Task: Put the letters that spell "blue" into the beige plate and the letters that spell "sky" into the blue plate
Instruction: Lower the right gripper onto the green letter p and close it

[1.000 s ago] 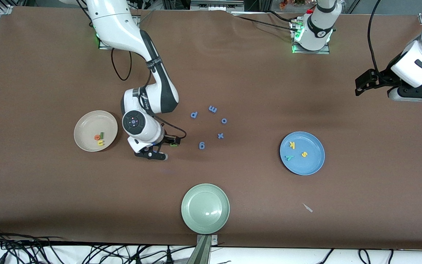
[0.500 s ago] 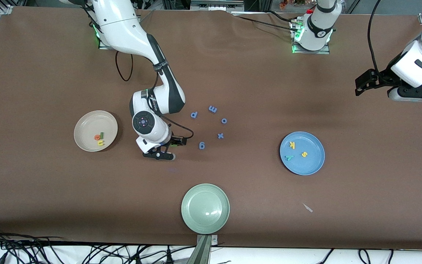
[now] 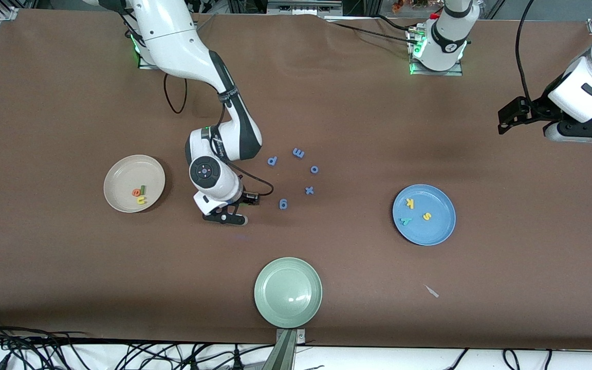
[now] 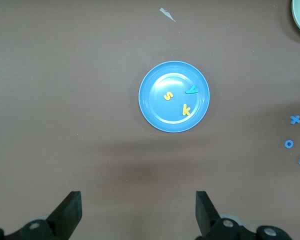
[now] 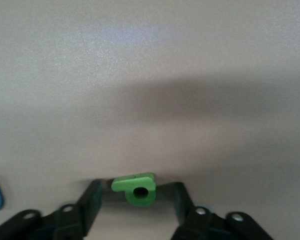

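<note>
Front view: the right gripper (image 3: 233, 209) is low at the table between the beige plate (image 3: 119, 198) and the blue letters (image 3: 283, 204). The left gripper (image 3: 506, 117) waits, fingers spread, past the blue plate (image 3: 442, 228).

Right wrist view: the b (image 5: 135, 188) sits between the fingers (image 5: 90, 202), which nearly touch it.

Left wrist view: s, k, y (image 4: 185, 99) lie in the blue plate.

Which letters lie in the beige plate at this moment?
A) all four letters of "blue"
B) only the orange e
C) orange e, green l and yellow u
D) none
C: the beige plate holds only the e, l and u; the green b sits between the right gripper fingers on the table.
</note>
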Controlling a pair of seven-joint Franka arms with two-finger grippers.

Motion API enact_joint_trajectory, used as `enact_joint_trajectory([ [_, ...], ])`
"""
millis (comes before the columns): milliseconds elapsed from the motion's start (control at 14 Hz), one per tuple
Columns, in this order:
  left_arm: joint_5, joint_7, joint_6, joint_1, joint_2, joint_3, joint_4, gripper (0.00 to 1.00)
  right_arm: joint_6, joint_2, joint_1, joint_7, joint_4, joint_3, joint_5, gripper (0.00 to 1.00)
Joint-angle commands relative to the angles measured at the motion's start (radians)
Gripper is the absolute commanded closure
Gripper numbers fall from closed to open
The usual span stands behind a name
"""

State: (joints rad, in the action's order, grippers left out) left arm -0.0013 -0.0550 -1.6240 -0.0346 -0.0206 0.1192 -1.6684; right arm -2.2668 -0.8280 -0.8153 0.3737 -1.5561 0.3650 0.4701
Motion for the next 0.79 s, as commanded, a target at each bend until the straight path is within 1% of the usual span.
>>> enact_joint_trajectory([
  [0, 0.015, -0.005, 0.019, 0.002, -0.005, 0.002, 0.012, 0.0, -0.002, -0.023, -0.001, 0.013, 0.027, -0.009, 0.022, 0.54],
  [71, 0.015, -0.005, 0.018, 0.002, -0.005, 0.002, 0.012, 0.0, -0.002, -0.025, -0.001, 0.013, 0.027, -0.008, 0.022, 0.56],
  [214, 0.015, -0.002, 0.019, 0.001, -0.005, 0.002, 0.012, 0.0, -0.002, -0.023, -0.001, 0.011, 0.027, -0.009, 0.022, 0.59],
  [429, 0.015, 0.0, 0.019, 0.001, -0.005, 0.002, 0.012, 0.0, 0.0, -0.023, -0.001, 0.008, 0.027, -0.009, 0.022, 0.66],
  [571, 0.015, 0.0, 0.019, -0.001, -0.005, 0.0, 0.012, 0.0, 0.0, -0.022, -0.001, 0.004, 0.027, -0.008, 0.021, 0.68],
  [714, 0.015, 0.001, 0.019, -0.002, -0.005, 0.0, 0.012, 0.0, 0.004, -0.019, 0.001, 0.001, 0.028, -0.008, 0.021, 0.69],
])
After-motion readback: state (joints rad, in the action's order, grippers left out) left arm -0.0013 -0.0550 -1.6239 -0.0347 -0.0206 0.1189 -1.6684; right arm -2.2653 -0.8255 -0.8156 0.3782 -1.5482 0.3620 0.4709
